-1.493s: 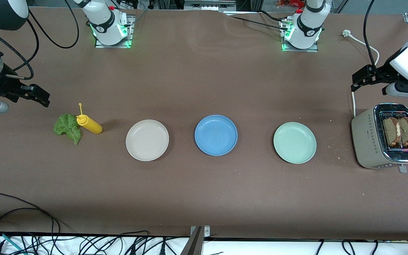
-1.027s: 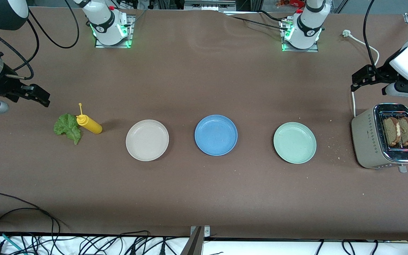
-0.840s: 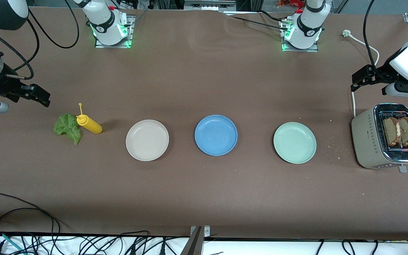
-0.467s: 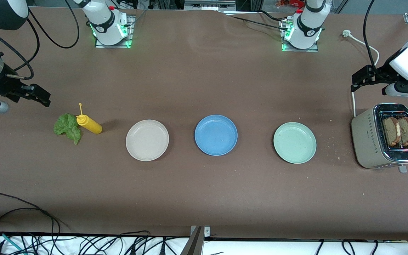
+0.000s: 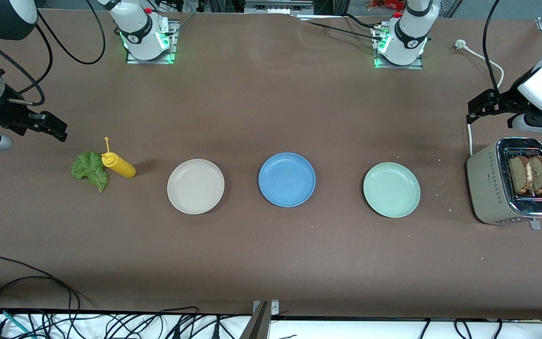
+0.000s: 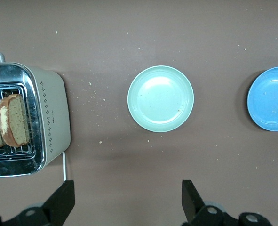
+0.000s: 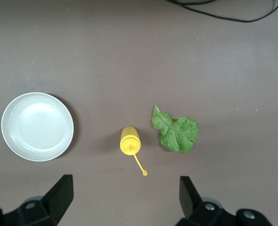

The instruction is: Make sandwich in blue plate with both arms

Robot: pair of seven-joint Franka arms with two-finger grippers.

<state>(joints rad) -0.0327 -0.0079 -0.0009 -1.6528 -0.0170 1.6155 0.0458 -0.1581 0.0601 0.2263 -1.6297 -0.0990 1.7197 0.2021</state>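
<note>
Nothing is yet laid on the blue plate (image 5: 287,179), which sits mid-table between the beige plate (image 5: 195,186) and the mint-green plate (image 5: 391,189). Two bread slices (image 5: 530,175) stand in the toaster (image 5: 490,188) at the left arm's end. The left gripper (image 6: 127,200), fingers spread and empty, is held high near the toaster; it is best lowered straight over one slice and closed across its faces. The right gripper (image 7: 123,197), equally spread, waits over the lettuce leaf (image 5: 90,169) and mustard bottle (image 5: 118,165).
</note>
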